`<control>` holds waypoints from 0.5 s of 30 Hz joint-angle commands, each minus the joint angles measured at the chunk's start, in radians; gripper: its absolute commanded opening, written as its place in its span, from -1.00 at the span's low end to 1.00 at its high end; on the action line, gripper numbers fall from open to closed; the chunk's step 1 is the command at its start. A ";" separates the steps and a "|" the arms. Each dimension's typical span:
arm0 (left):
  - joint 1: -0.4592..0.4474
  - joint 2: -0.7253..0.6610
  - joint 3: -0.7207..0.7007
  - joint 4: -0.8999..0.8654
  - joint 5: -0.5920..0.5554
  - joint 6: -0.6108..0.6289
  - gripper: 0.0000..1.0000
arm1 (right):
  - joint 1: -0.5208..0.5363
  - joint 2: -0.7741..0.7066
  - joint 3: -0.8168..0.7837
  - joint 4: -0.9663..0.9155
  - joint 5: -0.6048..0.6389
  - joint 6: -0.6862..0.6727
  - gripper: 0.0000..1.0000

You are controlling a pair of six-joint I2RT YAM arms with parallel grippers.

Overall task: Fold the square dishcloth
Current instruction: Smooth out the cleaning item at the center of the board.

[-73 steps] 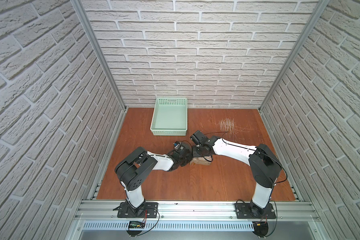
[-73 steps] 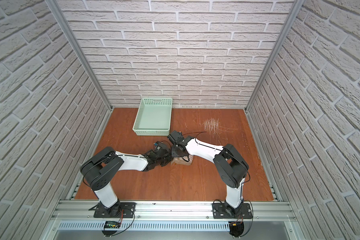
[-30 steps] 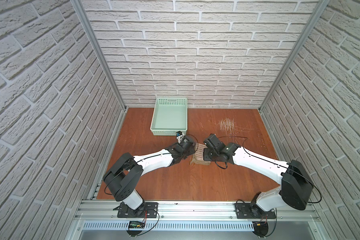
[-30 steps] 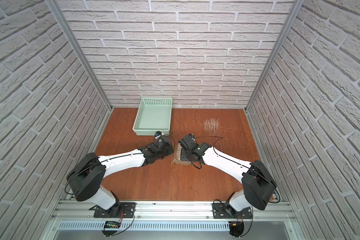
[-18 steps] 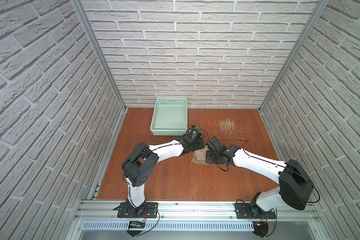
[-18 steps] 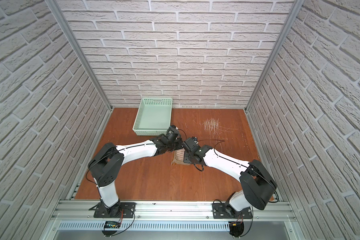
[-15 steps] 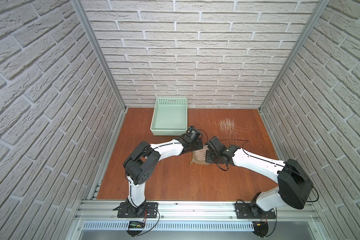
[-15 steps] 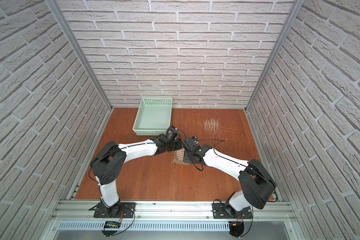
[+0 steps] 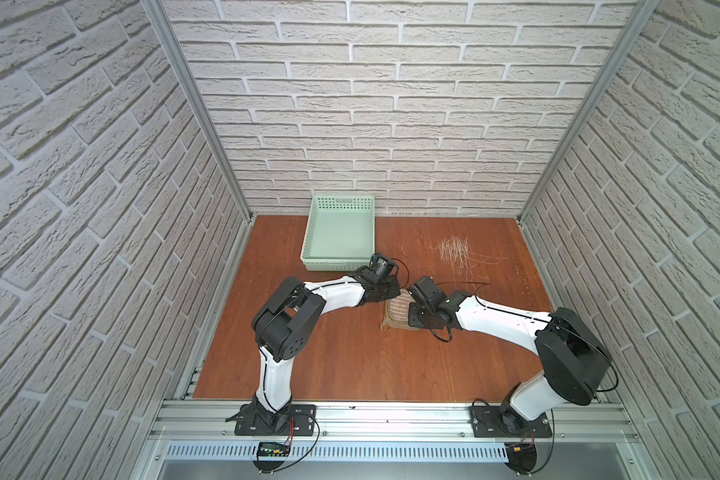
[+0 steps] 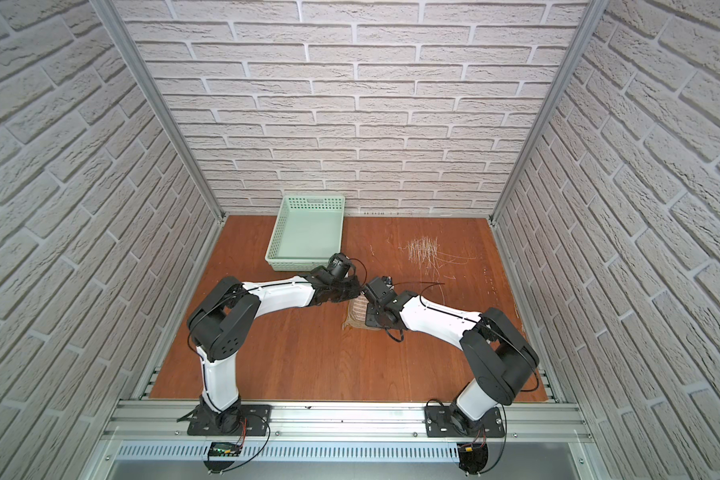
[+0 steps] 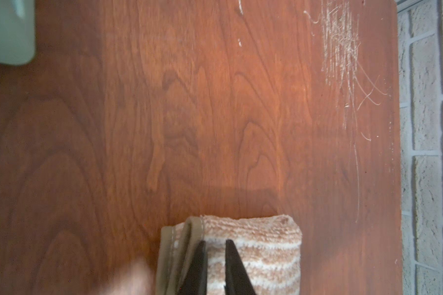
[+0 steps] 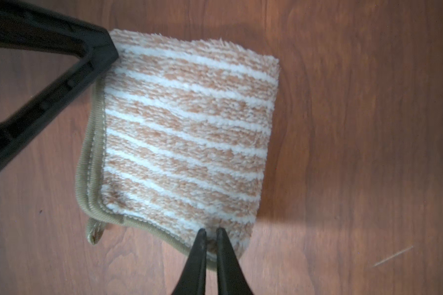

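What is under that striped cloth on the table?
The square dishcloth lies on the wooden table. Beneath its striped top, its own folded layers show as tan hems along one side. Anything directly underneath is covered.

White links (image 9: 337, 291), black joints (image 9: 287, 322), seemingly thin cables (image 9: 468, 284)

Bright even light; wrist views blurred, shadowed.

White brick walls (image 9: 391, 104), scratched reddish wood tabletop (image 9: 350, 361), aluminium corner posts (image 9: 200, 112)
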State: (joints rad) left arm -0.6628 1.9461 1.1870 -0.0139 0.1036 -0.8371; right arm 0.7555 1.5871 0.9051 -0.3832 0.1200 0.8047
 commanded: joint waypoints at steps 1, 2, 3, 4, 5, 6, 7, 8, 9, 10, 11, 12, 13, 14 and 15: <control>0.010 0.014 -0.011 0.033 0.006 -0.007 -0.68 | -0.007 0.017 -0.027 0.027 -0.003 0.008 -0.75; 0.013 0.012 -0.016 0.033 0.000 -0.012 -0.69 | -0.007 0.021 -0.032 0.033 -0.006 0.008 -0.75; 0.017 0.010 -0.022 0.033 -0.007 -0.016 -0.69 | -0.007 0.025 -0.038 0.042 -0.011 0.008 -0.75; 0.020 0.009 -0.028 0.034 -0.012 -0.020 -0.69 | -0.007 0.030 -0.044 0.052 -0.016 0.007 -0.75; 0.023 0.008 -0.035 0.035 -0.016 -0.022 -0.70 | -0.007 0.035 -0.049 0.057 -0.020 0.007 -0.75; 0.025 0.007 -0.042 0.038 -0.022 -0.026 -0.70 | -0.007 0.039 -0.053 0.064 -0.021 0.006 -0.75; 0.027 0.006 -0.049 0.039 -0.025 -0.028 -0.70 | -0.007 0.044 -0.057 0.070 -0.022 0.005 -0.75; 0.030 0.007 -0.052 0.040 -0.027 -0.028 -0.71 | -0.007 0.049 -0.061 0.075 -0.022 0.003 -0.75; 0.030 0.008 -0.055 0.040 -0.029 -0.029 -0.71 | -0.007 0.053 -0.065 0.076 -0.022 0.000 -0.75; 0.031 0.008 -0.060 0.040 -0.031 -0.029 -0.71 | -0.007 0.055 -0.068 0.076 -0.024 -0.004 -0.75; 0.032 0.006 -0.063 0.042 -0.029 -0.030 -0.71 | -0.007 0.056 -0.069 0.073 -0.024 -0.007 -0.75; 0.031 0.003 -0.067 0.044 -0.028 -0.029 -0.71 | -0.007 0.052 -0.069 0.069 -0.023 -0.012 -0.75; 0.029 -0.004 -0.071 0.047 -0.024 -0.029 -0.71 | -0.007 0.047 -0.066 0.061 -0.022 -0.020 -0.75; 0.029 -0.011 -0.073 0.048 -0.020 -0.028 -0.71 | -0.007 0.038 -0.062 0.050 -0.019 -0.027 -0.75; 0.029 -0.024 -0.073 0.047 -0.021 -0.023 -0.71 | -0.008 0.027 -0.054 0.034 -0.016 -0.036 -0.74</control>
State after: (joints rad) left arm -0.6403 1.9533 1.1393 0.0334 0.0967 -0.8631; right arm 0.7521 1.6257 0.8570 -0.3164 0.1047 0.7956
